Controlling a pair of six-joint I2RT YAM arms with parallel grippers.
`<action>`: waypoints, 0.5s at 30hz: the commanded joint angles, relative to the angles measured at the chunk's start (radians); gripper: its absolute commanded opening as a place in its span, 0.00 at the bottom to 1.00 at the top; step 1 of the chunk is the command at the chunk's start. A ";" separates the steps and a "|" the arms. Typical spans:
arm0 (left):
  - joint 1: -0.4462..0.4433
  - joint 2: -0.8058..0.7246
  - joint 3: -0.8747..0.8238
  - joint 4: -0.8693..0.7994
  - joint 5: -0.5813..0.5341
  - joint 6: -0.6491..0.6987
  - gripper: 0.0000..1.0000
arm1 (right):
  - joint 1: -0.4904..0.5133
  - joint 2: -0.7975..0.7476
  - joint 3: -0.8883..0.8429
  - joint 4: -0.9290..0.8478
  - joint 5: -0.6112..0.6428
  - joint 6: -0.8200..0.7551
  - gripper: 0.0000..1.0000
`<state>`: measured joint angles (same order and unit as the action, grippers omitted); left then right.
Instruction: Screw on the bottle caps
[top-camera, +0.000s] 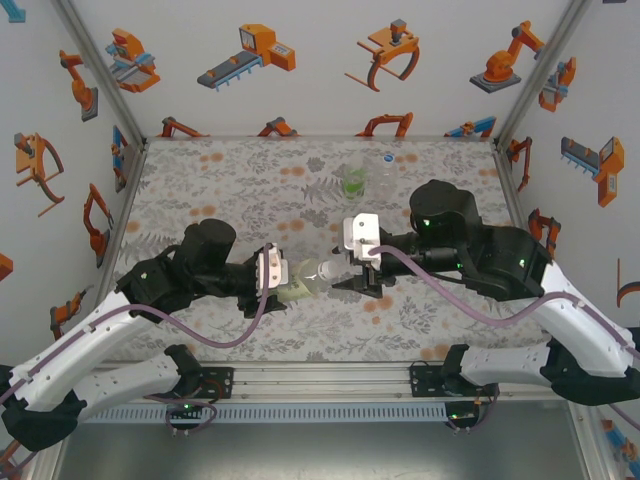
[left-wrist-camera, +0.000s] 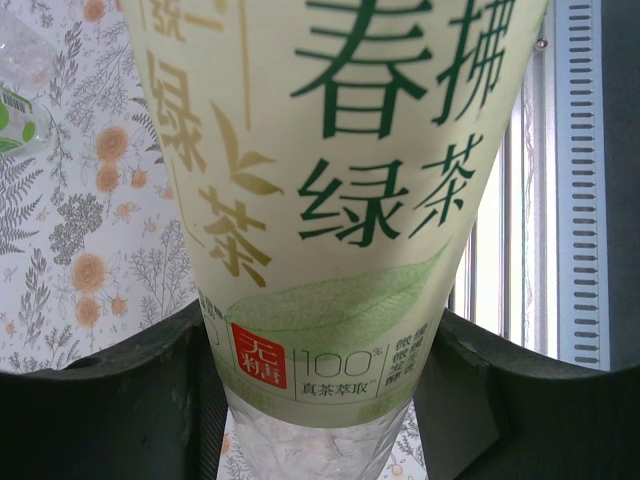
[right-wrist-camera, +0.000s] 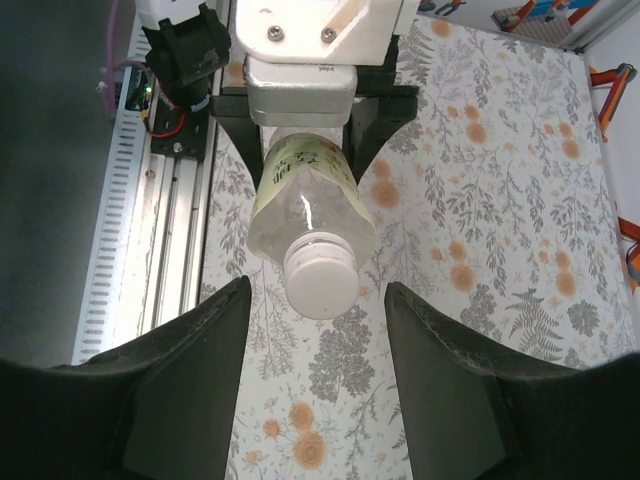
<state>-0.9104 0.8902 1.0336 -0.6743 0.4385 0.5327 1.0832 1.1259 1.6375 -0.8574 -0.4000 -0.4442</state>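
Observation:
My left gripper (top-camera: 285, 278) is shut on a clear bottle with a pale yellow-green label (left-wrist-camera: 330, 200), holding it level above the table. The bottle's (right-wrist-camera: 305, 200) neck points at my right gripper (top-camera: 348, 284). A white bottle cap (right-wrist-camera: 321, 282) sits on that neck. My right gripper (right-wrist-camera: 317, 292) is open. Its dark fingers (right-wrist-camera: 200, 360) flank the cap at tip level, with a gap on each side, and touch nothing. In the left wrist view the left gripper (left-wrist-camera: 320, 350) clamps the bottle's lower body.
Two more bottles stand at the back of the flowered table (top-camera: 200, 190): one with a green label (top-camera: 352, 181) and a colourless one (top-camera: 385, 164). A green-labelled bottle (left-wrist-camera: 12, 110) shows in the left wrist view. An aluminium rail (top-camera: 320, 380) runs along the near edge.

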 joint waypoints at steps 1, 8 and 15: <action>-0.002 -0.014 0.032 -0.018 0.026 0.010 0.00 | -0.002 0.011 0.061 -0.042 -0.045 -0.050 0.52; -0.002 -0.020 0.031 -0.014 0.057 0.013 0.00 | -0.002 0.034 0.078 -0.077 -0.105 -0.085 0.50; -0.002 -0.029 0.025 -0.016 0.078 0.011 0.00 | -0.003 0.062 0.077 -0.064 -0.096 -0.083 0.46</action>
<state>-0.9104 0.8761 1.0340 -0.6815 0.4744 0.5331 1.0832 1.1801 1.6939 -0.9230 -0.4835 -0.5125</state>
